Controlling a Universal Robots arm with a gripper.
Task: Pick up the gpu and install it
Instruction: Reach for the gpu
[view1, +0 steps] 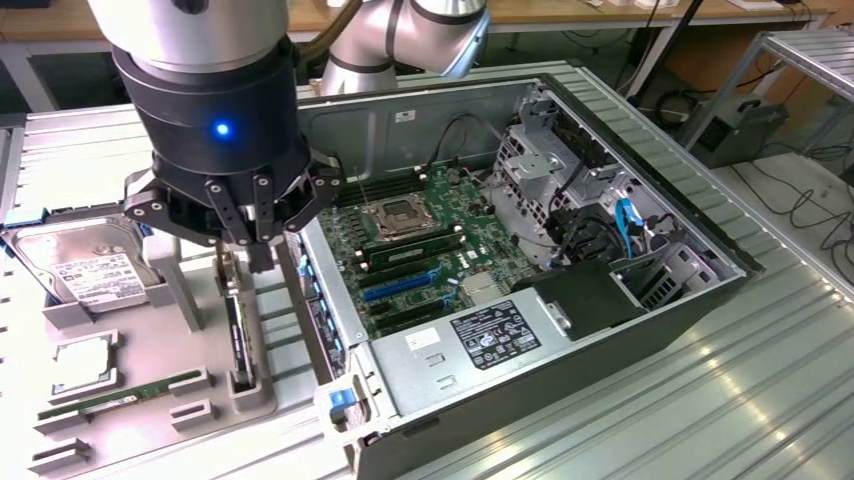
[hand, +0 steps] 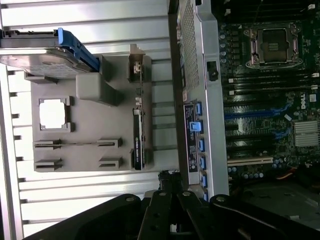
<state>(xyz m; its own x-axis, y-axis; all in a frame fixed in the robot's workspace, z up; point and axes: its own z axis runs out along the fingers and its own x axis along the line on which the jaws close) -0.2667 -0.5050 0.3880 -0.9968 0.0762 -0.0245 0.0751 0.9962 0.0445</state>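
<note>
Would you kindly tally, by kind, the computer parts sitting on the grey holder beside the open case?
hard drive: 1
processor chip: 1
memory stick: 1
graphics card: 1
Total: 4

Gpu (view1: 240, 340) top hidden by tool (view1: 254, 255), ext. view.

Ribbed metal table (view1: 774, 400); grey tray (view1: 147, 432) and open computer case (view1: 561, 400) on it.
</note>
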